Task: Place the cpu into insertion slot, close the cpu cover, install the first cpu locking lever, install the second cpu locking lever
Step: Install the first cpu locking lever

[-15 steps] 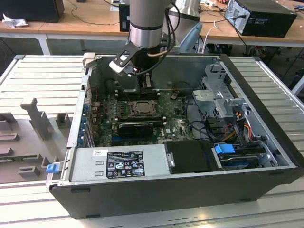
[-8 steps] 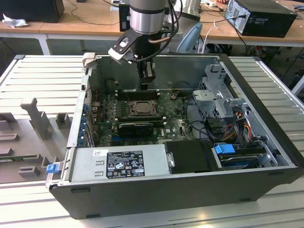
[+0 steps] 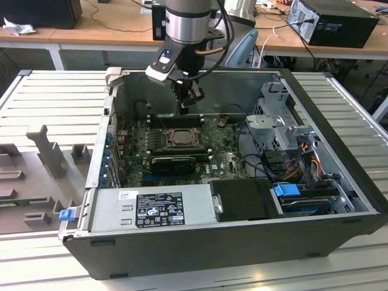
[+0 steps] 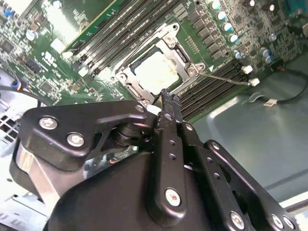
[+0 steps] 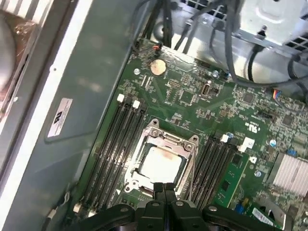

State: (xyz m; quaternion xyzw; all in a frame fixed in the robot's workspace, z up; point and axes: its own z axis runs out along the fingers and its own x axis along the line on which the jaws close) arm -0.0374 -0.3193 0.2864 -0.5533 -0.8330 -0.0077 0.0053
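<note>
The table [image 3: 54, 91] beneath me was built of pale grey ribbed metal slats, and even light lay over them without hard shadows. At nine o'clock in the exterior view, grey fixture blocks [image 3: 45, 148] stood on those slats. Behind the table a row of wooden desks [image 3: 91, 30] on white legs ran from ten o'clock across to two. A black box [image 3: 42, 12] sat on them at eleven o'clock, with a crumpled white scrap [image 3: 15, 27] just beside it. At one o'clock a black computer tower [image 3: 333, 21] lay flat, and a pale blue chair back [image 3: 245, 45] showed near twelve
</note>
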